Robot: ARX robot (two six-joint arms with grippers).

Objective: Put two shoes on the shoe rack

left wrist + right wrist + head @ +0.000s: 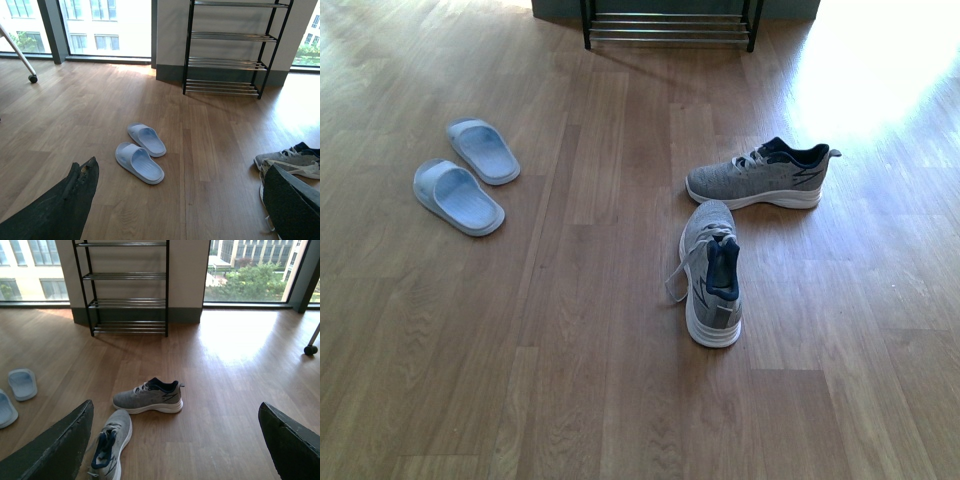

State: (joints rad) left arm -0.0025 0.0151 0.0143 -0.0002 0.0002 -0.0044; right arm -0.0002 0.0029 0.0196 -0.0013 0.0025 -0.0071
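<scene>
Two grey knit shoes with white soles and navy collars lie on the wood floor. One shoe (758, 176) (148, 396) lies sideways, toe to the left. The other shoe (712, 272) (111, 442) points away from me, heel toward the camera. The shoe rack (670, 25) (227, 47) (127, 287), black-framed with silver bars, stands against the far wall. My left gripper (180, 200) is open above bare floor, with the shoes (287, 160) beside its right finger. Open too, my right gripper (175, 440) hangs over the floor just right of the near shoe. Neither arm shows in the front view.
A pair of pale blue slides (468, 177) (141, 151) (12, 395) lies on the floor to the left of the shoes. A chair caster (33, 78) sits at far left, another caster (310, 349) at far right. Glass windows line the back wall.
</scene>
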